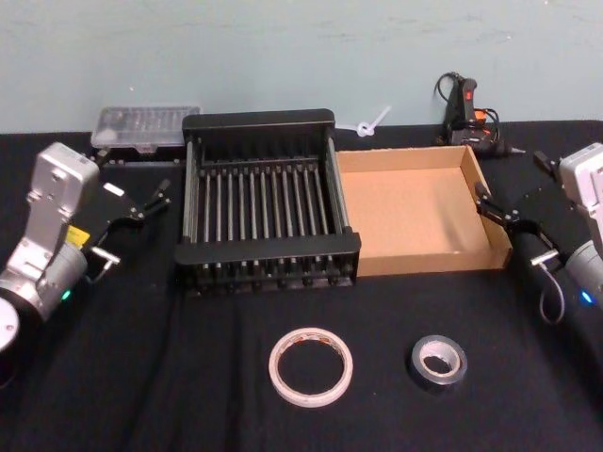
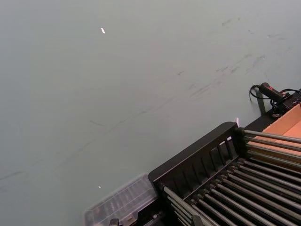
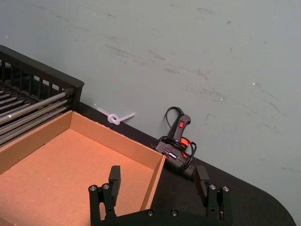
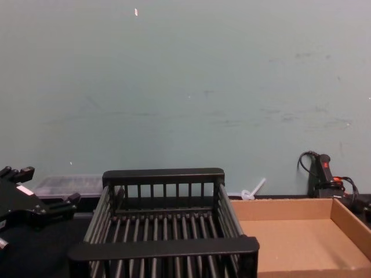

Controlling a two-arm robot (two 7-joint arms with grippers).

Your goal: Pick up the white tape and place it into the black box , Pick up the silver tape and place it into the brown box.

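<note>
**Two tapes on the cloth, both boxes bare**

A black cloth covers the worktop (image 1: 113, 377) from edge to edge, matte and slightly fuzzy against the pale green wall. The black box (image 1: 268, 254) is the bulkiest thing on it: hard plastic, thick rounded rims, its sides and floor made of parallel bars with gaps between them. Touching its right side sits the brown box (image 1: 415, 256), a shallow tray of tan cardboard with low walls and a flat floor.

The left gripper (image 1: 141, 202) hangs to the left of the black box, fingers spread apart and holding nothing; the chest camera cuts it off at the frame edge. The right gripper (image 1: 509, 218) hovers at the brown box's right wall, near the front corner, its fingers (image 3: 114, 177) wide apart and holding nothing.

In front of the black box the white tape (image 1: 310, 367) lies flat, a wide thin ring. Just to its right, apart from it, lies the silver tape (image 1: 438, 363), smaller, thicker, dull grey around a pale core.

Behind the boxes stand a clear ribbed plastic case (image 1: 146, 127) and a black glue gun (image 1: 466, 108), its cord in a tangle.
</note>
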